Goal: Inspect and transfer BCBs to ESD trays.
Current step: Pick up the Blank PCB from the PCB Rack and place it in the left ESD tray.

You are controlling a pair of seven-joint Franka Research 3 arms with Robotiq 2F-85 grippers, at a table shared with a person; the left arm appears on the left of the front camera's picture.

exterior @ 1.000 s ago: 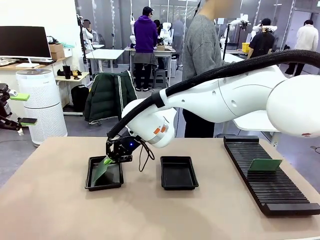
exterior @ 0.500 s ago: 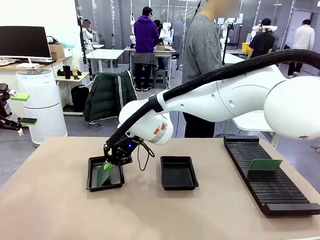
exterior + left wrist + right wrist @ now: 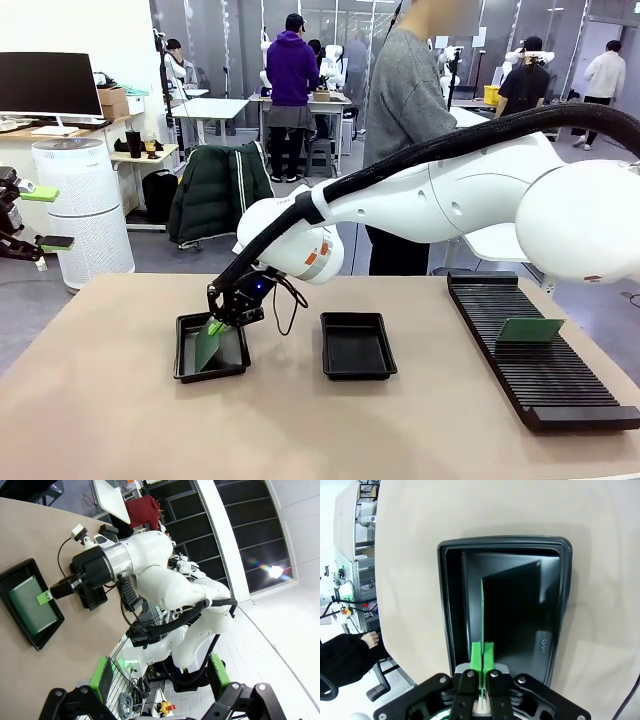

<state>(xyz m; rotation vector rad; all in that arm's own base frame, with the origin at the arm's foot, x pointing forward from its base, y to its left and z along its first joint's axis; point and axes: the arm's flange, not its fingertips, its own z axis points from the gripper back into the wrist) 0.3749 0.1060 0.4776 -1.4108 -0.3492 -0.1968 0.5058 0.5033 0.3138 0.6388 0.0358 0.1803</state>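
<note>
We see the right gripper [image 3: 218,322] reaching across to the left tray [image 3: 183,352]. This tray lies toward the far edge of the tabletop [image 3: 300,430], left of its middle. The gripper's pads are clamped on the top edge of a BCB [image 3: 208,345]. The BCB stands tilted, with its lower end down inside the tray. From the right wrist we look along its thin green edge, pinched between the two fingers. The right tray [image 3: 357,374] sits near the left one, about mid-table. A black rack [image 3: 545,385] runs along the right edge, with a second BCB [image 3: 530,329] standing in its slots. The left gripper [image 3: 161,680] is well apart from the trays, fingers wide apart and holding nothing. A person [image 3: 400,100] stands beyond the far edge.
</note>
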